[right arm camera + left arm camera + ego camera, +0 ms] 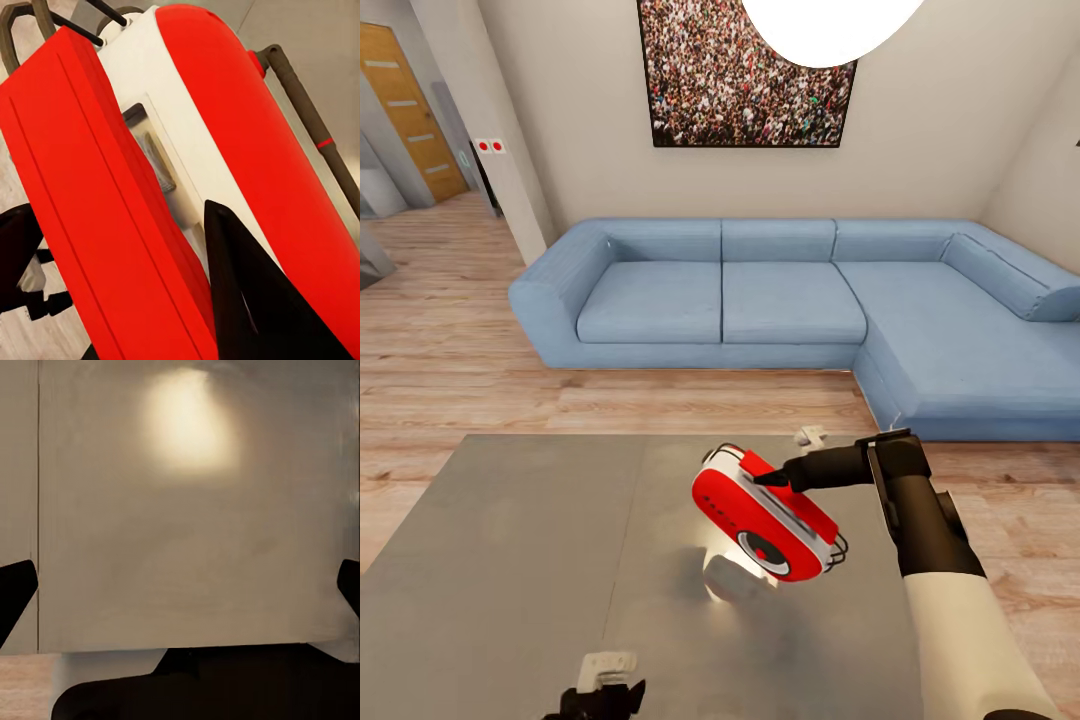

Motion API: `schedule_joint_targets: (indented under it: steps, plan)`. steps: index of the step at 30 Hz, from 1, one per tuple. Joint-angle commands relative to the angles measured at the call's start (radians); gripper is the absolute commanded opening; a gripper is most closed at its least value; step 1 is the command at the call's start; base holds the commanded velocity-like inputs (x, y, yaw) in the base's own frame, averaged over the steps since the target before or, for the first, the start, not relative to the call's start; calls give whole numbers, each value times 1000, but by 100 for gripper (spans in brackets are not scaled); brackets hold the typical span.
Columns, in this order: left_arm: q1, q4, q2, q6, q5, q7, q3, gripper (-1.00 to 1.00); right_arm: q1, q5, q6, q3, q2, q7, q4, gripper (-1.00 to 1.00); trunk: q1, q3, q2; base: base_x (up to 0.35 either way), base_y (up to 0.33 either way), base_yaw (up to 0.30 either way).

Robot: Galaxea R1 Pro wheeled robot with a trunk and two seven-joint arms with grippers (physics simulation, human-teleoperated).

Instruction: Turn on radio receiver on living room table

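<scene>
While the head view looks over the tabletop [510,560], the radio receiver [760,515] appears tilted above the glossy surface on the sofa [760,290] side, the right claw [768,478] touching its upper edge. The left claw [600,690] waits at the near edge, well apart from the radio.

From the left wrist, that claw's fingers [16,589] stand spread wide over bare tabletop.

From the right wrist, one dark finger [255,300] presses the radio's white band and the other sits beside the red body, so this claw looks closed on it. Judged from here, steadying the radio before pressing its switch would help.
</scene>
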Motion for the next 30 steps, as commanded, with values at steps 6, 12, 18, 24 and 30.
schedule_joint_targets:
  steps: [6,12,18,24,30]
  plan:
    - [-64,-26,-50,60,-1,-13,-2,100,0,-4,4,0,-3,2,0,-100,0,0,0,0,0,0]
    - [-94,-82,-58,97,4,-107,-1,100,1,-4,4,0,-4,2,1,-100,0,0,0,0,0,0]
    - [-129,-117,-98,148,6,-174,-1,-100,0,-4,4,0,-3,2,1,-100,0,0,0,0,0,0]
    - [-174,-122,-116,156,32,-180,-40,-100,0,-4,4,2,2,2,2,-100,0,0,0,0,0,0]
    - [-200,-122,-116,157,109,-181,-59,-100,0,-4,4,13,4,2,1,-100,0,0,0,0,0,0]
